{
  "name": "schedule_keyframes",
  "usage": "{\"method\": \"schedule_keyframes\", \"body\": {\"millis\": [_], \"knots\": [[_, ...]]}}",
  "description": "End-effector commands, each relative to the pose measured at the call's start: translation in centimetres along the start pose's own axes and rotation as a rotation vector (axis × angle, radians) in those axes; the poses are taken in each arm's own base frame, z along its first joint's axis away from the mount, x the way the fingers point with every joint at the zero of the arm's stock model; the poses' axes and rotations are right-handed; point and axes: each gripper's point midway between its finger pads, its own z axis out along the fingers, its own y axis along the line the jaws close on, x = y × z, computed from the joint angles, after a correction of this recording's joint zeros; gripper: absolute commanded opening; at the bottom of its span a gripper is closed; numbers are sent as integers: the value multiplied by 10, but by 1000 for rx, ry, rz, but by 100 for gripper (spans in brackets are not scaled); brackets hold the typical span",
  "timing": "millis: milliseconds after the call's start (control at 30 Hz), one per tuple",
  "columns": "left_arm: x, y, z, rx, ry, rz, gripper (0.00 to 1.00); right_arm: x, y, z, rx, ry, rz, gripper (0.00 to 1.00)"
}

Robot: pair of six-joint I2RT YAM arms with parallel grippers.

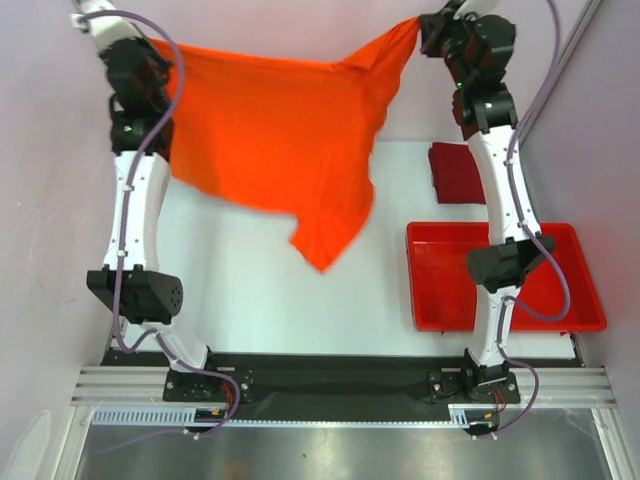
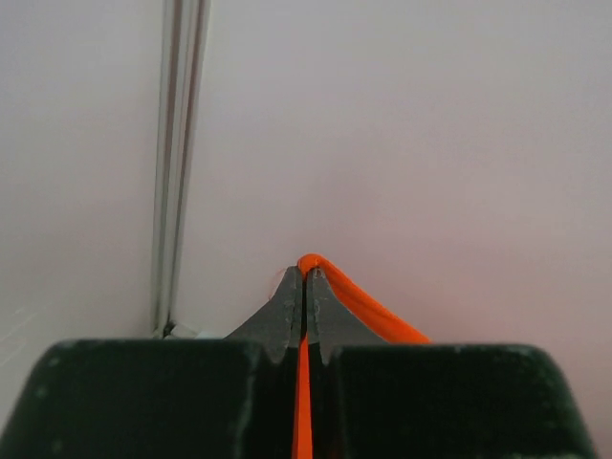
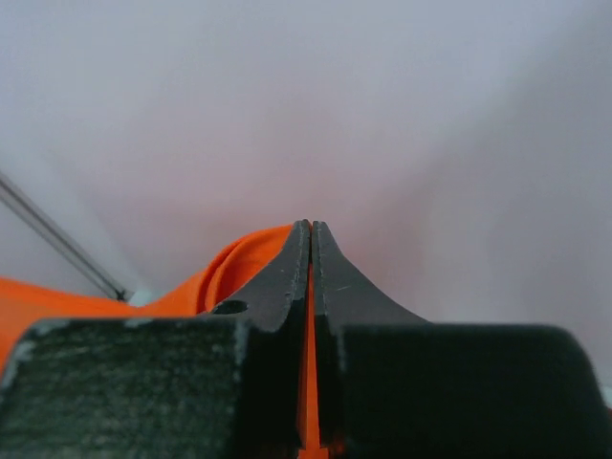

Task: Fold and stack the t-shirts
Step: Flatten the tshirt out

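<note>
The orange t-shirt (image 1: 280, 130) hangs spread in the air above the far part of the table, held at two top corners. My left gripper (image 1: 152, 48) is shut on its left corner. In the left wrist view a fold of orange cloth (image 2: 368, 308) comes out over the tip of the shut gripper (image 2: 305, 273). My right gripper (image 1: 420, 27) is shut on the right corner, and orange cloth (image 3: 229, 273) bunches left of its jaws (image 3: 312, 228). The shirt's lower tip droops to about mid-table. The dark red t-shirt (image 1: 455, 172) lies folded on the table at the far right, partly behind the right arm.
A rigid red plastic tray (image 1: 440, 290) sits on the white table (image 1: 250, 290) at the near right, with the right arm's elbow over it. Pale walls close in on the back and both sides. A metal rail runs up the right wall.
</note>
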Motion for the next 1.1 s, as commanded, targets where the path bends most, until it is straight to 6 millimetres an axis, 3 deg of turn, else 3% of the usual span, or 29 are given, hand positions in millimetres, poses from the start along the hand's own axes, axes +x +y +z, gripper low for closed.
{"method": "schedule_keyframes", "body": {"millis": [0, 133, 200, 267, 333, 433, 467, 500, 567, 633, 700, 733, 800, 967, 1067], "knots": [[-130, 5, -17, 118, -279, -245, 0, -157, 20, -47, -85, -426, 31, 0], [-135, 8, -11, 154, -286, -277, 0, -168, 23, -53, -98, -457, 42, 0], [-133, 12, -11, 149, -275, -277, 0, -164, 26, -52, -114, -441, 45, 0], [-128, 17, -15, 140, -259, -271, 0, -156, 27, -49, -125, -414, 53, 0], [-120, 20, -17, 132, -238, -261, 0, -130, 24, -45, -106, -318, 58, 0], [-111, 28, -26, 126, -206, -261, 0, -132, 37, -60, -118, -300, 48, 0], [-101, 32, -27, 120, -186, -250, 0, -124, 37, -60, -101, -272, 44, 0], [-112, 33, -38, 124, -205, -252, 0, -130, 40, -67, -99, -273, 20, 0], [-106, 37, -43, 116, -190, -245, 1, -124, 46, -72, -100, -239, 17, 0], [-115, 39, -58, 125, -203, -241, 0, -127, 51, -84, -108, -228, 10, 0], [-105, 43, -64, 118, -180, -231, 0, -113, 53, -87, -112, -180, 11, 0], [-110, 45, -75, 121, -190, -233, 0, -120, 55, -98, -115, -186, 11, 0], [-93, 52, -79, 100, -153, -229, 0, -110, 57, -101, -116, -154, 13, 0], [-100, 61, -100, 85, -170, -223, 0, -126, 63, -114, -121, -170, 15, 0], [-105, 59, -95, 83, -186, -234, 0, -136, 66, -115, -125, -207, 17, 0]]}}
